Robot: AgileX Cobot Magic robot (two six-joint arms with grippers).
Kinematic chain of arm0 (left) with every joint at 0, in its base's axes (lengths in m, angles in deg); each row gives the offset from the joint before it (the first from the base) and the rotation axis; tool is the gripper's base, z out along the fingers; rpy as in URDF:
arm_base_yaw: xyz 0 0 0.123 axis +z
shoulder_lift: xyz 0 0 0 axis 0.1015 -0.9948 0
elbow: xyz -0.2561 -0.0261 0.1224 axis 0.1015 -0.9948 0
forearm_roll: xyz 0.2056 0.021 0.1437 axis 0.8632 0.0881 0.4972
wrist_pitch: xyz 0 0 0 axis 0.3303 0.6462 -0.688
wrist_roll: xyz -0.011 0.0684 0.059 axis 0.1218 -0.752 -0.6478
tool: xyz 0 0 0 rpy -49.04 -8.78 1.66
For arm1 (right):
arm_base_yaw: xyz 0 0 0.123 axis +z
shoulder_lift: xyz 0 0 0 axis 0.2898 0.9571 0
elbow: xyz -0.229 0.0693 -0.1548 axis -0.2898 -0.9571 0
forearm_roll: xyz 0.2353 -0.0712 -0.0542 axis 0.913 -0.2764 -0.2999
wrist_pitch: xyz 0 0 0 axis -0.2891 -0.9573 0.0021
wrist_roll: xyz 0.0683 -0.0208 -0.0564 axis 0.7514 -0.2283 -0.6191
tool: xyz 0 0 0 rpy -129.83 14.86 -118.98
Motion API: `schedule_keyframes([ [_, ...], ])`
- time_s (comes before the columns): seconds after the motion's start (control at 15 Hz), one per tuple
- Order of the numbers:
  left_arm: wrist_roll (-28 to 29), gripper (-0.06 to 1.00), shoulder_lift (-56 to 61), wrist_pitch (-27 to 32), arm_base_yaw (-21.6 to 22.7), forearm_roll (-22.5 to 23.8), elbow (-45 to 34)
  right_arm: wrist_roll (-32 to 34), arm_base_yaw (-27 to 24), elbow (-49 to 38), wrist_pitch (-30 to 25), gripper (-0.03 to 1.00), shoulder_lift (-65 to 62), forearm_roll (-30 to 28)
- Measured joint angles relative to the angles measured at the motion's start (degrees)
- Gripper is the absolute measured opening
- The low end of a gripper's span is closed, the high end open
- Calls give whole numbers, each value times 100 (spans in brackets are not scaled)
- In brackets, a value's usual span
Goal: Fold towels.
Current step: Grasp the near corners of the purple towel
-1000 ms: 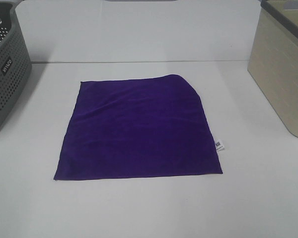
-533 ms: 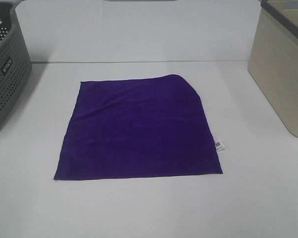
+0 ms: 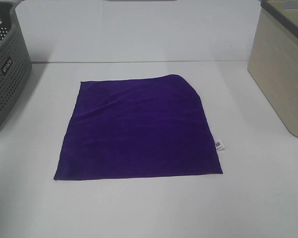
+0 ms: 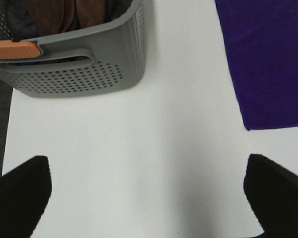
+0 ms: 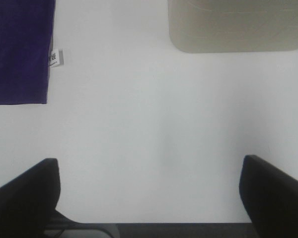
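Note:
A deep purple towel (image 3: pixel 139 129) lies spread flat in the middle of the white table, its far right corner rounded and a small white tag (image 3: pixel 219 145) at its right edge. Neither arm shows in the high view. In the left wrist view my left gripper (image 4: pixel 149 196) hangs open over bare table, with the towel's near left corner (image 4: pixel 270 64) off to one side and apart from it. In the right wrist view my right gripper (image 5: pixel 149 191) is open over bare table too, and the towel's near right corner (image 5: pixel 20 49) with its tag (image 5: pixel 56 57) lies apart from it.
A grey perforated basket (image 3: pixel 5 69) stands at the table's left, holding dark and brown cloth (image 4: pixel 64 12). A beige basket (image 3: pixel 283 69) stands at the right, seen also as a beige wall (image 5: pixel 233 25) in the right wrist view. White table (image 3: pixel 139 208) surrounds the towel.

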Motion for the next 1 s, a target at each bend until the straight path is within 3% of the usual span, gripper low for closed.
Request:
schedule_keyframes([
  [0.27,-115,98,-2183,-11,0,17,315,23,0,917,40,95,2263,46],
  [0.6,-143,98,-3277,-602,0,-298,321,-17,0,1014,344,95,2956,132],
  [0.67,-504,98,-3799,-785,0,-808,327,-178,0,1020,728,93,3203,367],
  [0.8,-1152,98,-4418,-928,0,-1736,327,-837,0,1026,814,91,3741,1163],
  [0.87,-1318,98,-4572,-1014,0,-1960,327,-1083,0,1026,814,90,3913,1467],
  [1.0,-1822,98,-5122,-1352,0,-2641,327,-2080,0,1026,825,89,4526,2636],
])
